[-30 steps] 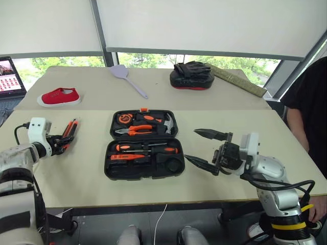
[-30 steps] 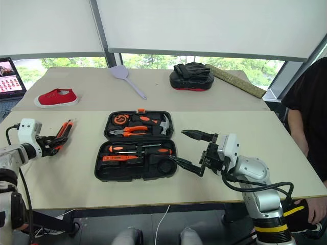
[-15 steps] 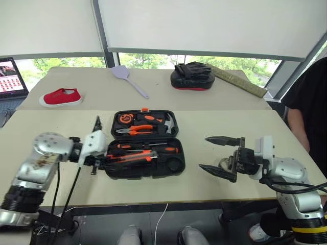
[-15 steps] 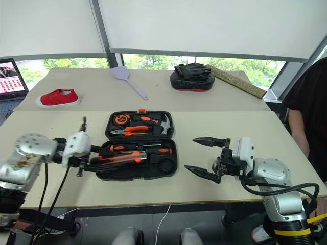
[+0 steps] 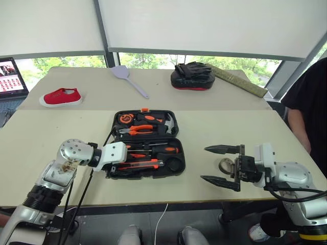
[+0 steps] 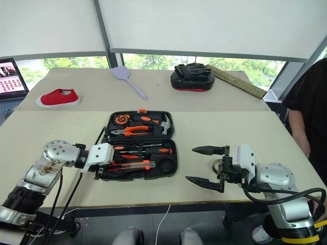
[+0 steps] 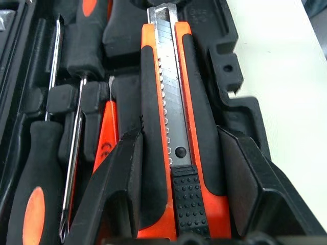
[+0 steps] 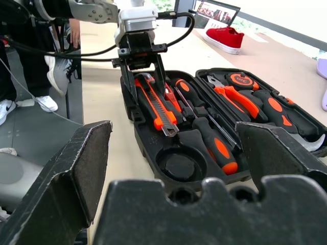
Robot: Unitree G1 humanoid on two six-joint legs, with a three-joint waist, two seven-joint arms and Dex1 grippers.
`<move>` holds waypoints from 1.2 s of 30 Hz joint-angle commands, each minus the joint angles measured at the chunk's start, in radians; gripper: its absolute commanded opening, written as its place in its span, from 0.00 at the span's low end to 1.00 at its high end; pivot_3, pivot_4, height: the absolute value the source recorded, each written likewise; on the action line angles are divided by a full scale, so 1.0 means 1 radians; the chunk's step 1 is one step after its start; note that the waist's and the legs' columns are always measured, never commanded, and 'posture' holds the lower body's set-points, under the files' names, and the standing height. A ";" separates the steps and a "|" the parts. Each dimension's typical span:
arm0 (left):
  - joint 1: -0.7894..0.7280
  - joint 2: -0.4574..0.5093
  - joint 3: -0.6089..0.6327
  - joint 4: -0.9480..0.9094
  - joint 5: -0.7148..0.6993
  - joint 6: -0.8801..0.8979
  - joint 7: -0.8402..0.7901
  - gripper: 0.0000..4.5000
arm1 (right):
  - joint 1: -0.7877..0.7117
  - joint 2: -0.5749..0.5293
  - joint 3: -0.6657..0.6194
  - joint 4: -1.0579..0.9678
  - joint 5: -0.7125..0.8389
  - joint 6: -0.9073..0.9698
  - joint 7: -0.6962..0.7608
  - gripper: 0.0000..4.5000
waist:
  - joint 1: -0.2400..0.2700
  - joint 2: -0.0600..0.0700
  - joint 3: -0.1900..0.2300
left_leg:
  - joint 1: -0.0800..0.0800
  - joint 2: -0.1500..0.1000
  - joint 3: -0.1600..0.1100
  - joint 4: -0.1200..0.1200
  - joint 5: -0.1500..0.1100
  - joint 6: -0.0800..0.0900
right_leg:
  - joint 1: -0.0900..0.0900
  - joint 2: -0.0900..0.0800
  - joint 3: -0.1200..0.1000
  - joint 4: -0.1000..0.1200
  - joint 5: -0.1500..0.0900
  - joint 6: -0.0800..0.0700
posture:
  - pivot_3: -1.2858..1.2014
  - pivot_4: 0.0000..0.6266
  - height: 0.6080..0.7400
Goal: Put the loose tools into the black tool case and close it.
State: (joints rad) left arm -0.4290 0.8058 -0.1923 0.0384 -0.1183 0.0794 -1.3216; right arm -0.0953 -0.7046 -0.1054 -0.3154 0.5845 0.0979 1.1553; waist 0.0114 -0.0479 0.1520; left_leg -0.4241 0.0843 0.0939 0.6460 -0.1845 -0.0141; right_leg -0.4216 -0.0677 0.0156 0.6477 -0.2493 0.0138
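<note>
Beige bench [image 5: 51, 127] surface carries the tool case; a second bench [image 5: 92, 84] stands behind it. Left to right on the rear bench: one laptop [image 5: 10, 76], one red shoe [image 5: 60, 96], one lilac spatula [image 5: 127, 79], one black-and-red mitt [image 5: 191, 75].

Left tool [image 5: 130, 164]: fingers clamped on one knife [image 5: 143, 164]. The knife has an orange body with black side grips and a steel segmented blade strip along its spine. In the left wrist view, the knife [image 7: 173, 132] sits between the two black fingers [image 7: 120, 173], over the near edge of the lower tray, its front end reaching toward the round recess.

One case [image 5: 145, 173], black textured plastic, lies open and flat at bench centre, with one small orange latch [image 5: 144, 109] on the far edge. The upper half holds one tape measure [image 5: 124, 118], one pair of pliers [image 5: 134, 129] and one hammer [image 5: 170, 122]. The lower half holds two screwdrivers with orange-and-black handles [image 5: 166, 149] and one small orange tester [image 7: 106, 143], lying beside the knife. The round recess at the right end of the lower half is empty.

Right tool [image 5: 222, 166]: fingers wide apart, holding nothing, above the bench well to the right of the case. One small round object [image 5: 225, 164], not identifiable, shows between them.

A person in black [image 5: 309, 107] stands at the right edge.
</note>
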 commanded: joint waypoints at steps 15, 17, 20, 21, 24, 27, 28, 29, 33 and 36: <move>-0.091 -0.069 0.154 0.129 -0.295 -0.010 -0.140 0.88 | -0.060 0.025 -0.024 0.033 0.025 0.032 -0.048 1.00 | 0.000 0.001 0.000 | -0.001 0.000 -0.001 0.002 0.000 0.001 | 0.000 0.000 0.000 0.000 0.000 0.000 | 0.52 0.24 1.00; -0.071 -0.081 0.144 0.132 -0.266 -0.043 -0.121 0.72 | -0.056 0.034 -0.024 0.040 0.020 0.026 -0.052 1.00 | 0.000 0.001 0.000 | -0.001 0.000 -0.001 0.002 0.000 0.001 | 0.000 0.000 0.000 0.000 0.000 0.000 | 0.52 0.24 1.00; -0.020 -0.109 0.123 0.120 -0.232 -0.052 -0.074 0.51 | -0.049 0.054 -0.016 0.038 0.012 0.020 -0.070 1.00 | 0.000 0.001 -0.001 | 0.000 0.000 -0.001 0.002 0.000 0.001 | 0.001 0.000 0.000 0.000 0.000 0.000 | 0.52 0.24 1.00; -0.006 -0.115 0.117 0.117 -0.220 -0.054 -0.064 0.40 | -0.047 0.059 -0.014 0.035 0.010 0.021 -0.074 1.00 | 0.000 0.001 -0.001 | 0.000 0.000 -0.001 0.002 0.000 0.001 | 0.001 0.000 0.000 0.000 0.000 0.000 | 0.52 0.24 1.00; 0.029 -0.131 0.097 0.120 -0.174 -0.083 -0.030 0.16 | -0.038 0.073 -0.010 0.026 0.005 0.021 -0.086 1.00 | 0.000 0.001 -0.001 | -0.001 0.000 -0.001 0.002 0.000 0.001 | 0.000 0.001 0.000 0.000 0.000 0.000 | 0.52 0.24 1.00; 0.047 -0.135 0.071 0.148 -0.111 -0.122 0.009 0.00 | -0.025 0.082 -0.006 0.017 0.002 0.020 -0.095 1.00 | 0.000 0.001 -0.001 | 0.000 0.000 -0.001 0.002 0.000 0.001 | 0.000 0.001 0.000 0.001 0.000 0.000 | 0.52 0.24 1.00; 0.052 -0.136 0.064 0.157 -0.092 -0.108 0.029 0.00 | -0.020 0.084 -0.006 0.015 0.002 0.020 -0.098 1.00 | 0.001 0.002 -0.001 | 0.000 0.000 -0.001 0.002 0.000 0.001 | 0.000 0.000 0.000 0.001 0.000 0.000 | 0.52 0.24 1.00; 0.059 -0.135 0.055 0.171 -0.075 -0.121 0.035 0.00 | -0.015 0.085 -0.006 0.012 0.002 0.019 -0.100 1.00 | 0.002 0.002 -0.001 | 0.000 0.000 -0.001 0.002 0.000 0.001 | 0.001 0.000 0.000 0.000 0.000 0.000 | 0.52 0.24 1.00; 0.091 -0.115 0.031 0.173 -0.060 -0.111 0.025 0.00 | -0.004 0.086 -0.010 0.009 0.002 0.021 -0.102 1.00 | 0.000 0.007 -0.005 | 0.002 0.000 -0.001 0.002 0.000 0.001 | 0.004 0.000 0.000 0.000 0.000 0.000 | 0.52 0.24 1.00; 0.126 -0.083 0.002 0.193 -0.011 -0.105 0.034 0.00 | 0.000 0.086 -0.014 0.012 0.002 0.021 -0.104 1.00 | -0.002 0.008 -0.007 | 0.004 0.000 -0.001 0.002 0.000 0.001 | 0.004 0.001 0.001 0.001 0.000 0.000 | 0.52 0.24 1.00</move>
State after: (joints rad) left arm -0.3539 0.6860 -0.1351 0.1832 -0.2232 -0.0610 -1.2885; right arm -0.0976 -0.6165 -0.0939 -0.2733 0.5820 0.1301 1.0590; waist 0.0090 -0.0395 0.1455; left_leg -0.4196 0.0845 0.0923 0.6479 -0.1847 -0.0134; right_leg -0.4174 -0.0659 0.0172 0.6482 -0.2490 0.0142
